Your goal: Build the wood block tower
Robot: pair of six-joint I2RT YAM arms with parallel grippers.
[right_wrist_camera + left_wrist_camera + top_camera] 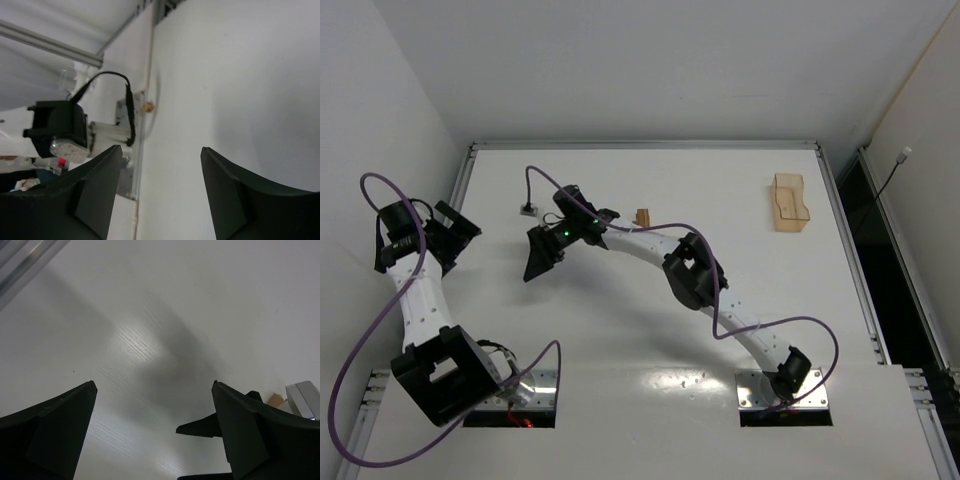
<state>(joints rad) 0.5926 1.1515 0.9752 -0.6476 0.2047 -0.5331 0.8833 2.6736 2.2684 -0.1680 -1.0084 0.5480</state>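
Robotics lab here, no question: a closed test cell, not a home or a shop. A plain white worktop [650,330] sits framed by aluminium rails [640,145], and bare white panels [380,90] box it in on the left, back and right. The left arm [420,300] and right arm [695,275], both robot arms, are bolted to metal plates [755,392] at the near edge, purple cables [382,177] looping off them. The wrist views agree: white surface, metal rail, plus black cabling in the right one.

White table [620,340] boxed in by pale walls.
An aluminium rail [650,145] edges the table at 12 o'clock, below the plain back wall [650,60]; side walls [365,110] stand at 9 and 3 o'clock (a dark gap [892,255] runs along the 3 o'clock edge), under soft, even light.
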